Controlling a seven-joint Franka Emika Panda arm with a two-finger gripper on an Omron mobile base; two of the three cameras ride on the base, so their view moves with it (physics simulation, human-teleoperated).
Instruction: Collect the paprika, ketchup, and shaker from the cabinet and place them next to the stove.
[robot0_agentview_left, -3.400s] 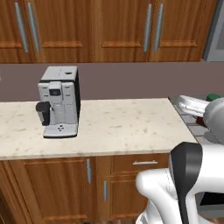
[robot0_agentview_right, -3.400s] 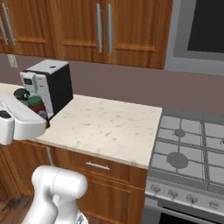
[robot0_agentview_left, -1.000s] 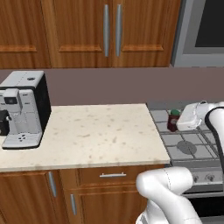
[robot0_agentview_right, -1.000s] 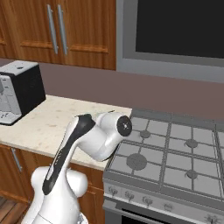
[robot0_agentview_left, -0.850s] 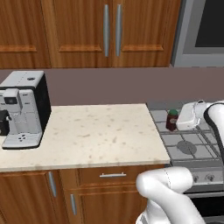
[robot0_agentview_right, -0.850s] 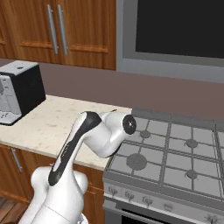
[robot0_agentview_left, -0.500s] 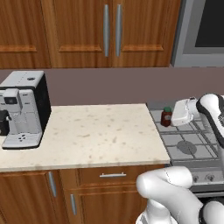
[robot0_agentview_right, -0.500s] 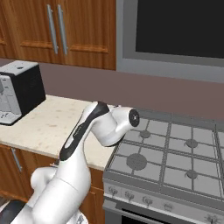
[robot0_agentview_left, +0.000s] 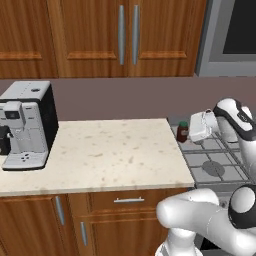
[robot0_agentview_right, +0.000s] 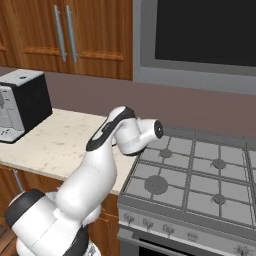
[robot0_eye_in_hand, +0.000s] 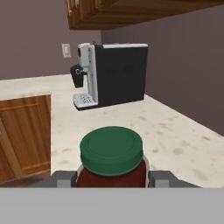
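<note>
Since half a second ago the hand has swung further left in the left base view, carrying the paprika (robot0_agentview_left: 182, 131) from over the stove's rear-left part toward the seam where the stove (robot0_agentview_left: 215, 160) meets the bench (robot0_agentview_left: 100, 155). Base cameras unchanged over that interval; coffee machine (robot0_agentview_left: 26, 125) sits in the same spot at the bench's left end.

Pincer (robot0_eye_in_hand: 112, 178): pinching the paprika. Hand view shows the two finger tips (robot0_eye_in_hand: 61, 178) pressed against either side of the dark-red jar body, green lid (robot0_eye_in_hand: 111, 150) upright and centred between them.

Paprika position: left base view puts it just at the stove's rear-left corner, beside the bench edge, held by the white hand (robot0_agentview_left: 200, 126). Whether the jar bottom touches the surface cannot be told.

Right base view: the arm (robot0_agentview_right: 107, 145) arches up from lower left, wrist (robot0_agentview_right: 145, 132) over the stove's left edge; jar hidden behind the wrist there.

Hand view looks along the speckled bench toward the coffee machine (robot0_eye_in_hand: 111, 74), brown wall behind, wooden wall cabinets (robot0_eye_in_hand: 131, 11) overhead.
</note>
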